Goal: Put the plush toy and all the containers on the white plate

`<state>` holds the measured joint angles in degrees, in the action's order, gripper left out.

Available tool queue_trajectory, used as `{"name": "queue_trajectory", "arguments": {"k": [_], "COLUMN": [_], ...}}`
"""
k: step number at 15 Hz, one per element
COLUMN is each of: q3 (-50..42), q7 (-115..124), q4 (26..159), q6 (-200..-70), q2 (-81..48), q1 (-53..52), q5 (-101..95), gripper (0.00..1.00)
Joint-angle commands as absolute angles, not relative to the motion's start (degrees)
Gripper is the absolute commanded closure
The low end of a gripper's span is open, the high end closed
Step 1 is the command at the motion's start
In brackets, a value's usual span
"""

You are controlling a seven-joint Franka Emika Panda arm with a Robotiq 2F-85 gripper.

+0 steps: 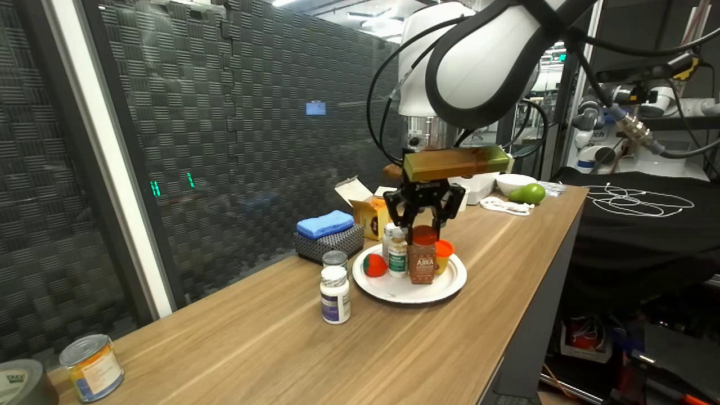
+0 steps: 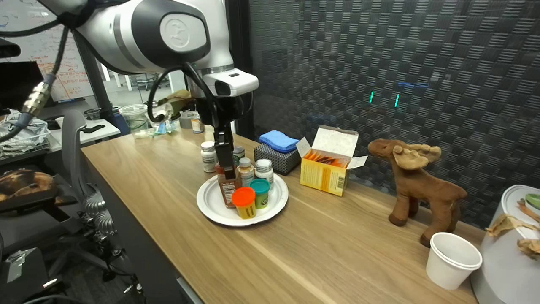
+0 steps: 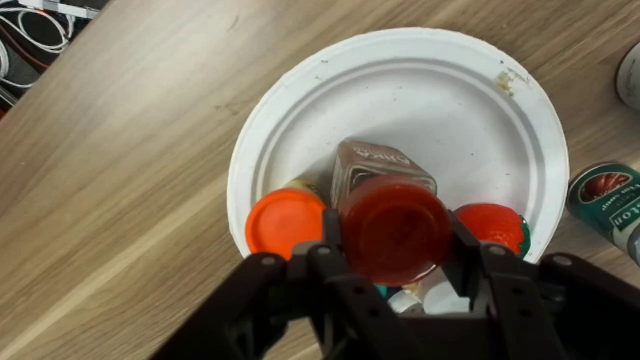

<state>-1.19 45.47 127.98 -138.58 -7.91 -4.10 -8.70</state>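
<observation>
My gripper (image 3: 396, 227) is shut on the red lid of the brown jar (image 1: 423, 263), which stands on the white plate (image 3: 425, 95). Around it on the plate are an orange-lidded tub (image 2: 244, 203), a teal-lidded tub (image 2: 261, 195), a white-capped bottle with a green label (image 1: 397, 259) and a white bottle (image 2: 265, 172). Off the plate, on the table, stand a white pill bottle (image 1: 335, 301) and, behind it, a can (image 3: 607, 200). The brown plush toy (image 2: 426, 185), an antlered animal, stands upright on the table beyond the yellow box.
A red-and-green ball (image 1: 375, 265) lies on the plate. Nearby are a dark box (image 1: 329, 243) topped by a blue cloth (image 1: 325, 224) and an opened yellow box (image 2: 324, 175). White cups (image 2: 451, 261) stand by the toy. Another can (image 1: 93, 368) sits beside a tape roll (image 1: 25, 385).
</observation>
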Motion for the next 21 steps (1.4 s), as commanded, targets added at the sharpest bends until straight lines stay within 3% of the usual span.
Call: {"name": "queue_trajectory", "arguments": {"k": [1,2,7,21], "q3": [-1.3,-1.3,-1.2,5.8], "q7": [45.1,44.7,45.7,45.7], "q4": [126.2,126.2,125.6,114.6], "q6": [-137.6,-137.4,-137.3,-137.2], "q2": [-8.9,-9.0,-7.5,-14.7], "q1": [-4.0,-4.0,-4.5,-13.4], "q5": [-8.6,-8.6,-9.1,-10.1], "gripper": [0.76,0.32,0.0,0.0]}}
